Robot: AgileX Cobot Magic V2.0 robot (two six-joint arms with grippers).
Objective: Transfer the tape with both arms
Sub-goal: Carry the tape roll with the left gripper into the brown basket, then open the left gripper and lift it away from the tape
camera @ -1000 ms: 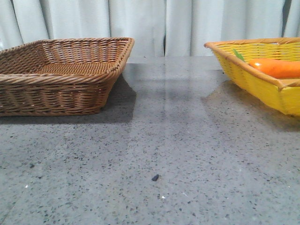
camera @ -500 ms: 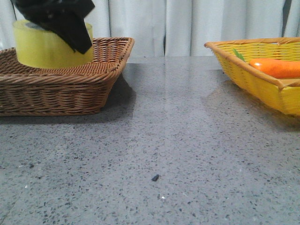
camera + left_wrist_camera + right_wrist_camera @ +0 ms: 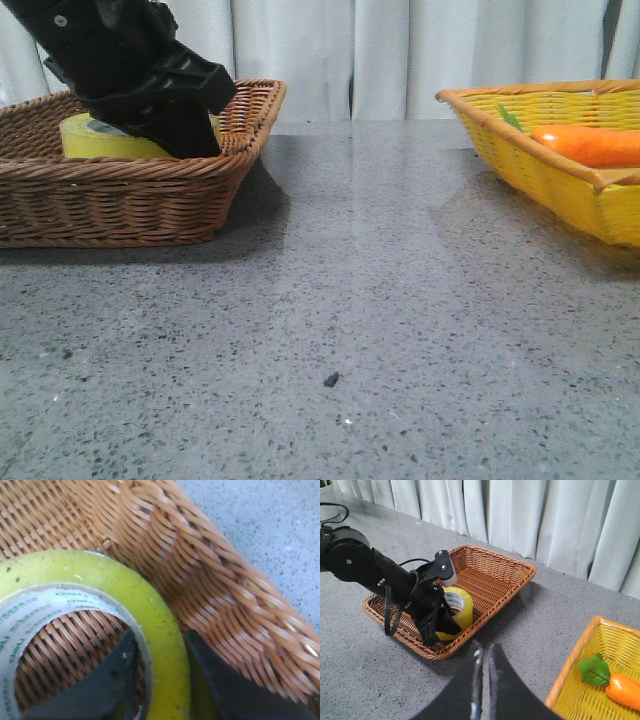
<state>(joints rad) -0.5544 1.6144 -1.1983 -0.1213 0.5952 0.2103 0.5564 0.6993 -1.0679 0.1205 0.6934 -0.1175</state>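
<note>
The yellow tape (image 3: 95, 140) sits low inside the brown wicker basket (image 3: 130, 195) at the left. My left gripper (image 3: 185, 135) reaches down into the basket and is shut on the roll's wall. In the left wrist view one finger (image 3: 117, 680) is inside the white core and the other (image 3: 220, 685) is outside against the yellow tape (image 3: 125, 587). The right wrist view shows the tape (image 3: 460, 605), the left gripper (image 3: 440, 625) and the basket (image 3: 505, 575) from above. My right gripper (image 3: 482, 652) is shut and empty, high over the table, apart from the basket.
A yellow basket (image 3: 540, 175) stands at the right with an orange carrot (image 3: 590, 145) in it; the carrot (image 3: 625, 690) and its green leaves (image 3: 594, 670) also show in the right wrist view. A small dark speck (image 3: 330, 379) lies on the grey table. White curtains hang behind.
A few seconds ago neither tape nor arm was in the front view. Then the left gripper came in holding the tape above the brown basket. It has since lowered the tape into the basket.
</note>
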